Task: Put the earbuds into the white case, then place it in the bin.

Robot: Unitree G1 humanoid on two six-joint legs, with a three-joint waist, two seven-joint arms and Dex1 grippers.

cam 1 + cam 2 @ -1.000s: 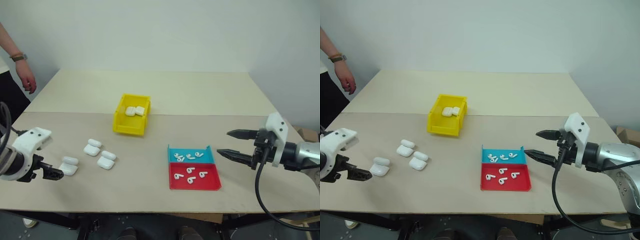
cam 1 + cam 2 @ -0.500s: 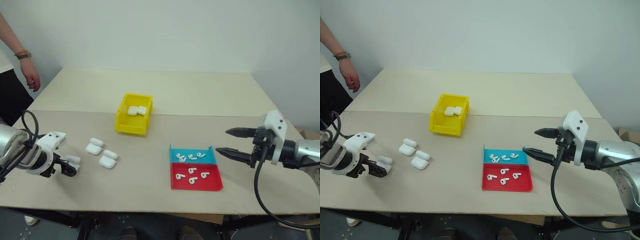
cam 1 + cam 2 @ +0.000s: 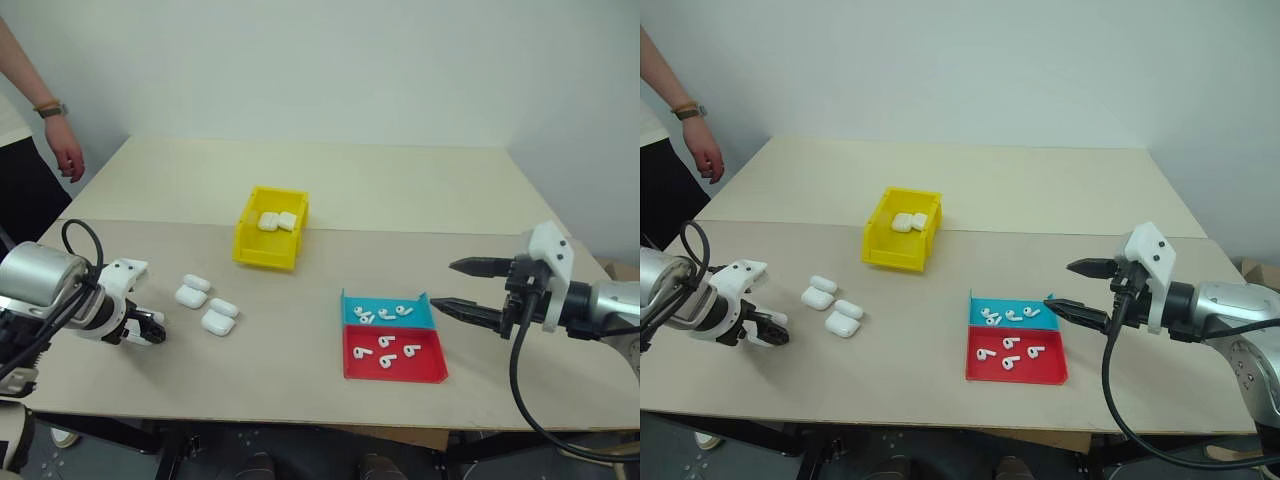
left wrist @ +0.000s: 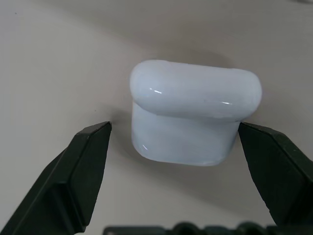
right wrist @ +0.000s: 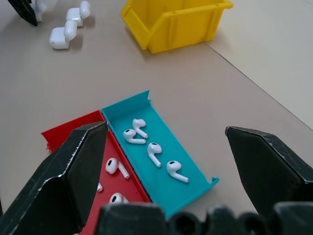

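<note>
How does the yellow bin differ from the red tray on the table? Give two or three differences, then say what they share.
The yellow bin has tall walls; the red tray is shallow. The bin holds white cases; the tray holds small white earbuds. The bin stands farther back and to the left; the tray lies nearer the front edge, against a teal tray. Both are small, open-topped, rectangular plastic containers resting on the table.

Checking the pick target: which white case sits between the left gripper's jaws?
The white case lying alone at the table's left edge, between the left gripper's open jaws; the other loose cases sit farther right.
</note>
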